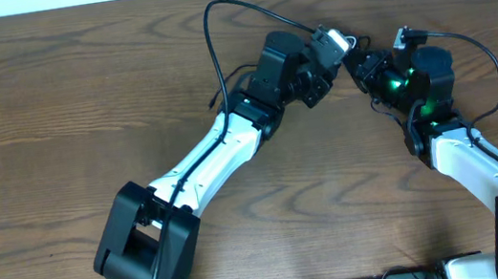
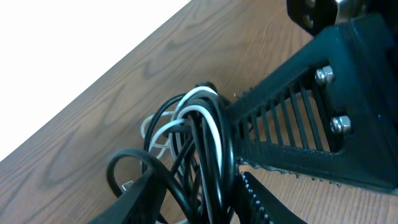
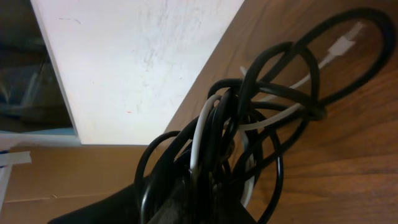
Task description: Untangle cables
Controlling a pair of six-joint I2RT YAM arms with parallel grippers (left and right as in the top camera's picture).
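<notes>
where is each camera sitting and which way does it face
Overhead: above the brown wooden table, looking straight down; left arm and right arm show.
Left wrist: on the left arm, looking past the left gripper at a tangle of black and white cords.
Right wrist: on the right arm, facing the table edge; right gripper shut on the tangle.
Both wrist views share that tangle.
</notes>
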